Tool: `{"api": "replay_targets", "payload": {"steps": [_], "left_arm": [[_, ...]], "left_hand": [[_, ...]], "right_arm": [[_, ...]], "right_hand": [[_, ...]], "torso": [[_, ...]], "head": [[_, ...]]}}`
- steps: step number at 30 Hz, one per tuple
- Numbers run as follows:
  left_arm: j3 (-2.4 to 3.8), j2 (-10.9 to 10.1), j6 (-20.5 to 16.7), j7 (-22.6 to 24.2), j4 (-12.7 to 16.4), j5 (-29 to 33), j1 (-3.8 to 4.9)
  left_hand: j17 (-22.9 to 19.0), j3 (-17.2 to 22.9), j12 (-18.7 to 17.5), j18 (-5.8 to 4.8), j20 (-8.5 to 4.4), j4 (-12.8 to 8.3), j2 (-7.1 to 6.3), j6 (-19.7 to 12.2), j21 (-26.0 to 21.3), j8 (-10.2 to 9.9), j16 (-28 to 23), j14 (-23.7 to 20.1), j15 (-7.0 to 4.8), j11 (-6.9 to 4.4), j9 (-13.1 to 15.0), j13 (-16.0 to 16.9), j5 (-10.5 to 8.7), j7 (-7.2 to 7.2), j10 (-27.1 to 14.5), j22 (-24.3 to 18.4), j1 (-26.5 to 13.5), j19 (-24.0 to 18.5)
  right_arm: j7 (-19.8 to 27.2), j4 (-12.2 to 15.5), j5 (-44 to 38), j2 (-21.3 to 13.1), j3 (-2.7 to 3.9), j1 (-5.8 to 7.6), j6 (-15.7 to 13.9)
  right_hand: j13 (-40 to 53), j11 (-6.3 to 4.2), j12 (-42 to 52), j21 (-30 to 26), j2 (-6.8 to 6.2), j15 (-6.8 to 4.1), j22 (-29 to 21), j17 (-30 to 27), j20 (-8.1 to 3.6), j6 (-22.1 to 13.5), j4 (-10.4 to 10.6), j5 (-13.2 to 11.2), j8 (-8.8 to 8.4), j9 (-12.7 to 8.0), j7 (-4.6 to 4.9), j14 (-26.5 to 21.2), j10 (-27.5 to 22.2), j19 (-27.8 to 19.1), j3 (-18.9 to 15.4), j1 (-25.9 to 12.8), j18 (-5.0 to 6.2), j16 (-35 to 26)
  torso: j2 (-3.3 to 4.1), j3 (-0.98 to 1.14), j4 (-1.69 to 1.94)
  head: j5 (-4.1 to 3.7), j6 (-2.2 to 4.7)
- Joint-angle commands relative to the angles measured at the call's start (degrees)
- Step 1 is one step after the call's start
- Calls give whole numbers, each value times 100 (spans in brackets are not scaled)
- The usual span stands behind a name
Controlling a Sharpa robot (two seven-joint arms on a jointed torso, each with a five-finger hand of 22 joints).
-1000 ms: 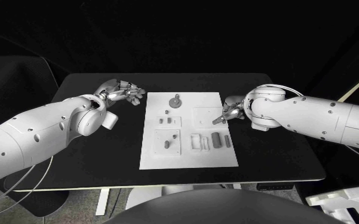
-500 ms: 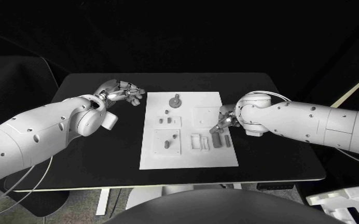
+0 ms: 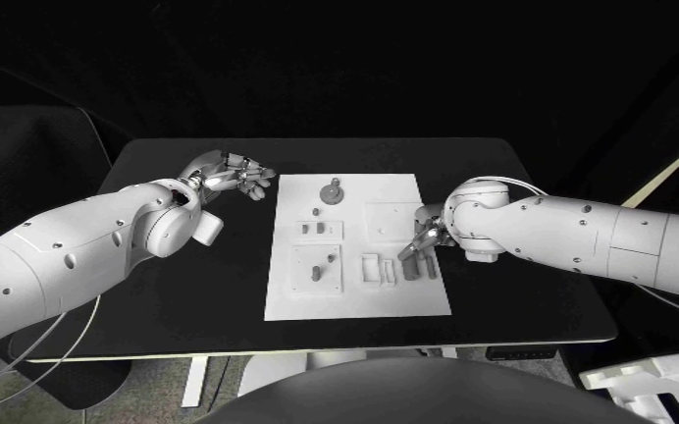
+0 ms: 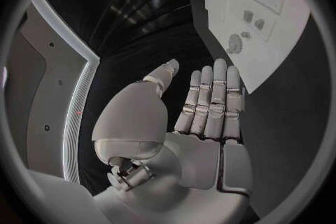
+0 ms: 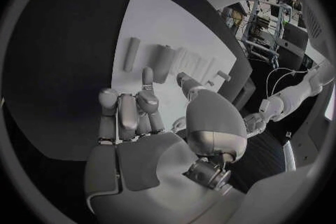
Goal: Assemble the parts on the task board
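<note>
Right hand [image 3: 420,244] hovering over the near right corner of the task board [image 3: 357,291], fingers apart, nothing held, tips just above the two dark parts [image 3: 409,265] lying side by side there. Left hand [image 3: 227,174] held above the bench [image 3: 212,287] off the board's far left corner, open flat, empty. Biggest risk: nudging the neighbouring part while closing on one, since they're so close together. Could roll away too.
</note>
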Motion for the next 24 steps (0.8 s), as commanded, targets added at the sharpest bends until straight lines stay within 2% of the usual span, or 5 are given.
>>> {"api": "replay_targets", "payload": {"steps": [1, 9, 16, 20, 24], "left_arm": [[3, 1, 74, 26, 16, -6, 4], [3, 6, 87, 26, 13, -6, 4], [3, -11, 89, 17, 16, -6, 4], [2, -6, 100, 13, 12, -6, 4], [2, -3, 104, 8, 10, -6, 4]], "left_hand": [[9, -5, -36, 87, 3, 31, 7, 28, 32, 32, -37, 57, -2, 2, 10, 6, 12, -4, 39, 8, -64, 44], [9, -6, -38, 87, 3, 35, 9, 28, 32, 32, -40, 57, -2, 2, 10, 6, 12, -4, 40, 8, -69, 44], [9, -6, -40, 87, 3, 38, 11, 28, 32, 32, -42, 58, -2, 2, 10, 6, 11, -4, 40, 8, -73, 44], [8, -7, -41, 87, 3, 41, 12, 27, 32, 32, -43, 58, -2, 2, 10, 5, 11, -4, 40, 8, -76, 44], [8, -7, -42, 87, 3, 43, 12, 27, 32, 31, -45, 59, -2, 2, 10, 5, 11, -4, 40, 8, -79, 44]], "right_arm": [[-33, -45, -94, 24, -20, -13, 212], [-37, -182, -152, 88, -73, -37, 220], [-13, -270, -224, 214, -77, -201, 130], [5, -356, -225, 295, -77, -244, 91], [27, -405, -225, 354, -76, -262, 93]], "right_hand": [[5, -11, 37, 813, 44, -18, 9, -5, 4, 191, 6, 20, 39, 8, 148, 32, 40, 48, 16, -40, 96, 380], [6, -11, 38, 813, 47, -19, 11, -5, 7, 204, 13, 19, 44, 9, 146, 36, 46, 50, 12, -53, 97, 383], [6, -12, 37, 813, 48, -20, 12, -5, 8, 211, 16, 18, 46, 10, 145, 38, 50, 51, 9, -62, 97, 384], [6, -12, 37, 813, 47, -20, 13, -5, 9, 213, 18, 18, 46, 10, 145, 39, 51, 52, 8, -65, 97, 385], [6, -12, 37, 812, 47, -20, 14, -5, 9, 216, 20, 17, 46, 9, 145, 40, 53, 52, 6, -71, 97, 386]], "torso": [[-2, -1, 3], [0, -4, 0], [2, 4, 3], [4, 8, 3], [0, 5, -3]], "head": [[3, 0], [-2, 0], [25, 0], [38, 0], [35, 0]]}}
